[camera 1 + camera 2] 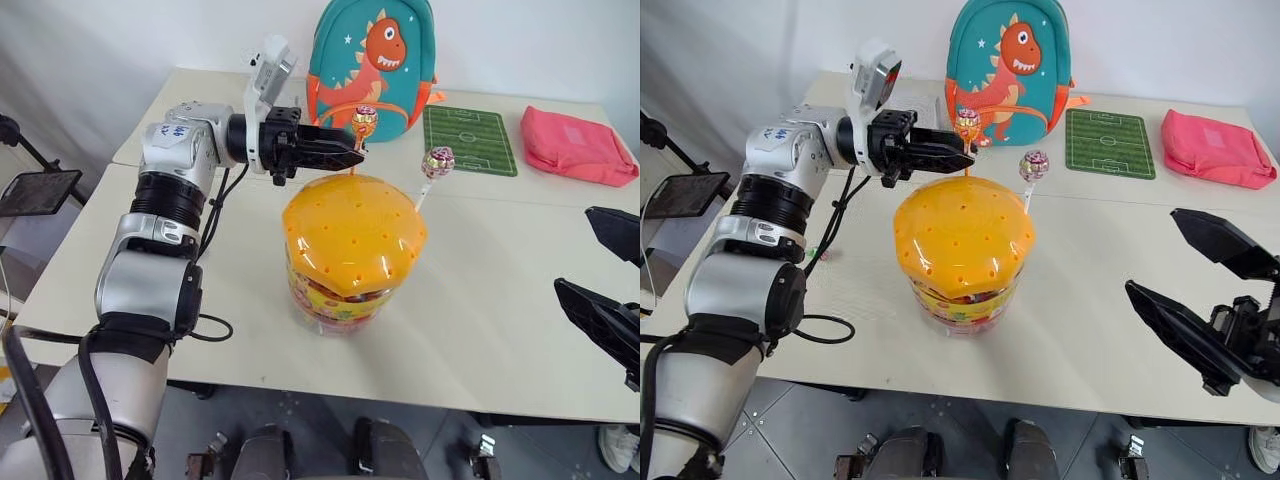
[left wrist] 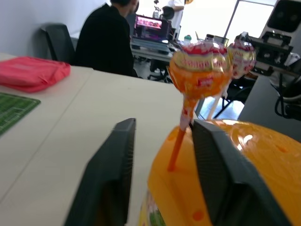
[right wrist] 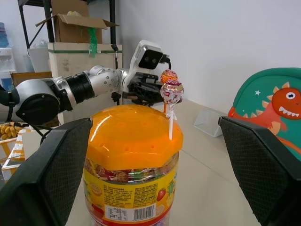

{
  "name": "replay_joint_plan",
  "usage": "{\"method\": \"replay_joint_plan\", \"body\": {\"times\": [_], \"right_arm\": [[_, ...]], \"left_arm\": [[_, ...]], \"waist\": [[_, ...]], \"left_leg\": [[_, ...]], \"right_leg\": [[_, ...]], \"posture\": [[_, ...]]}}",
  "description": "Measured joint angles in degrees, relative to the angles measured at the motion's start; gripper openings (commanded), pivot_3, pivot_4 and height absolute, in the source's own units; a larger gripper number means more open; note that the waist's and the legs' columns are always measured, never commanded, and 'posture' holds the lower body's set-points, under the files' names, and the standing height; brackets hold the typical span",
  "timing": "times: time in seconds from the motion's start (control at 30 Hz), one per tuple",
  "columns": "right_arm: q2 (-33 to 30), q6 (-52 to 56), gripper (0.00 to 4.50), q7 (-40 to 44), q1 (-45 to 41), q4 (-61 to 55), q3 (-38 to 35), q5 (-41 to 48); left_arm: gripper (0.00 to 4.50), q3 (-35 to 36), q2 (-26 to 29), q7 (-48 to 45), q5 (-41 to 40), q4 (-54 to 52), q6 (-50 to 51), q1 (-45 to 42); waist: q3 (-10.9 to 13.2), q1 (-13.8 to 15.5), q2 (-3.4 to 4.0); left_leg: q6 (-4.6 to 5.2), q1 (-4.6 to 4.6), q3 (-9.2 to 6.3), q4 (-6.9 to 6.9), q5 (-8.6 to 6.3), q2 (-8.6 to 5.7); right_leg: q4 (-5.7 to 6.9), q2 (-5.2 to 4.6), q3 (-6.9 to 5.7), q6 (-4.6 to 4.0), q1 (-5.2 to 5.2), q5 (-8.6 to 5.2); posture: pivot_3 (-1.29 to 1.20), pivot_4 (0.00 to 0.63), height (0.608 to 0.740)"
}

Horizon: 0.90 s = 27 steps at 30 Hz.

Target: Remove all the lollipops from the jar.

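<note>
White table (image 1: pixel 480 330), jar (image 1: pixel 345 265) at centre. Left gripper (image 1: pixel 352 152) fingers astride orange-stick lollipop (image 1: pixel 364 122), contact unclear. White-stick lollipop (image 1: pixel 437 162) upright beside. Right gripper (image 1: pixel 1200 290) spread wide, lower right.

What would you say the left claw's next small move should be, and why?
Probably close fully on the orange-stick lollipop: the left claw brackets its stick, one finger touching, a gap on the other side. It still stands in the jar lid, so then lift it straight out.
</note>
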Motion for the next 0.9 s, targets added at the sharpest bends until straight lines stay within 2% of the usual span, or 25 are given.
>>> {"method": "replay_joint_plan", "body": {"times": [0.07,0.13,0.27,0.43,0.53,0.63,0.77,0.9], "right_arm": [[0.0,-0.3,4.50,-0.1,-0.1,0.0,0.0,0.0],[-0.3,-0.5,4.50,-0.1,-0.6,0.1,0.1,0.0],[-0.4,-0.5,4.50,-0.3,-1.4,0.2,0.3,0.0],[-0.5,-0.5,4.50,-0.5,-3.5,0.7,2.8,0.0],[-0.9,-0.5,4.50,-0.3,-5.6,1.6,5.6,-0.1],[-1.8,-0.5,4.50,0.3,-8.6,2.6,9.2,-0.2],[-3.2,-0.2,4.50,2.3,-13.2,4.6,13.8,-1.4],[-4.3,0.3,4.50,4.9,-17.1,7.3,18.0,-3.4]], "left_arm": [[0.27,0.2,-0.6,0.0,0.0,0.1,0.0,-0.4],[0.04,0.6,-1.0,0.0,0.0,0.6,0.1,-0.8],[0.04,4.3,-1.6,0.3,-1.6,2.1,0.8,-2.0],[0.04,15.0,0.2,5.3,-8.5,4.5,5.8,-5.4],[0.04,18.2,4.9,11.1,-9.2,4.3,7.2,-5.8],[0.04,17.6,11.1,16.4,-6.1,1.1,7.8,-1.7],[0.04,16.1,20.5,21.2,-3.5,-8.9,13.7,9.7],[0.04,14.9,31.8,21.6,-1.4,-22.2,17.5,25.4]], "waist": [[0.0,0.0,0.00],[0.0,0.0,0.00],[0.0,0.0,0.00],[0.0,-0.3,0.00],[0.0,-0.7,0.02],[0.0,-0.9,0.05],[0.0,-1.4,0.01],[0.0,-1.5,0.02]], "left_leg": [[0.00,0.00,-0.01,0.00,0.00,0.00],[0.00,0.00,0.00,0.01,0.00,0.00],[0.00,-0.01,-0.01,0.01,0.00,0.00],[0.00,0.03,-0.03,0.00,0.00,0.03],[0.00,0.10,-0.02,-0.03,0.00,0.05],[-0.01,0.12,-0.03,-0.03,0.00,0.04],[-0.01,0.07,-0.07,0.00,0.00,0.06],[-0.04,0.08,-0.04,-0.03,-0.02,0.06]], "right_leg": [[0.00,0.00,0.00,0.00,0.00,0.00],[0.00,0.00,0.00,0.00,0.00,0.00],[0.00,0.00,0.00,0.00,0.00,0.00],[0.03,0.00,0.00,0.00,-0.01,0.00],[0.12,0.00,0.03,0.00,-0.02,0.00],[0.18,0.01,0.05,0.00,-0.03,0.00],[0.23,0.01,0.04,0.00,-0.08,0.00],[0.22,0.00,0.06,0.00,-0.10,0.00]], "posture": [[0.00,0.150,0.740],[0.00,0.150,0.740],[0.00,0.150,0.740],[0.00,0.150,0.740],[0.00,0.150,0.740],[0.00,0.150,0.740],[0.00,0.150,0.740],[0.00,0.150,0.740]]}}
